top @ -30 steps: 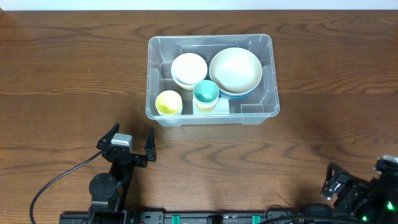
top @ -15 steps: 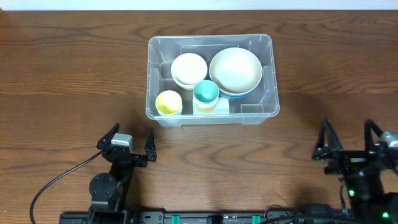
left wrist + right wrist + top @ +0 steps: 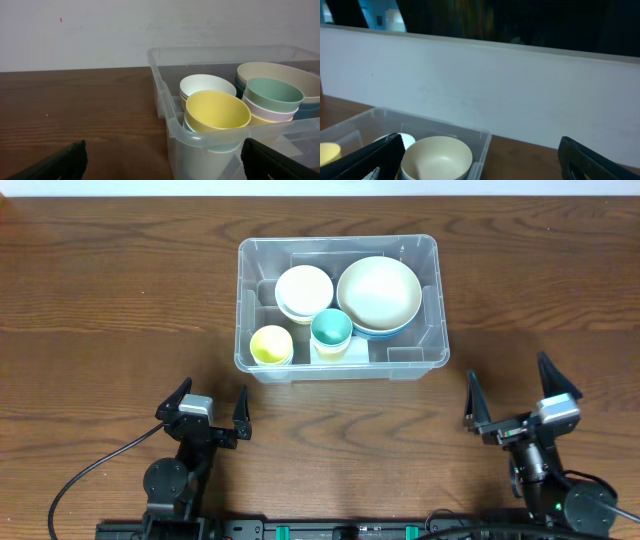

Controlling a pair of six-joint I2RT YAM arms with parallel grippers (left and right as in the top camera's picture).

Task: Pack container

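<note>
shifting leftward, the right hand (image 3: 507, 376)

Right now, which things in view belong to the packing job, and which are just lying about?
Job:
- the container, holding the large cream bowl, white bowls, teal cup and yellow cup
- left gripper and right gripper, both open and empty

Lying about:
- nothing

Nothing legible shows in any view: no lettering, brand, number or sign can be read on the container (image 3: 340, 239), toward twelve o'clock on the bench (image 3: 100, 330).
</note>
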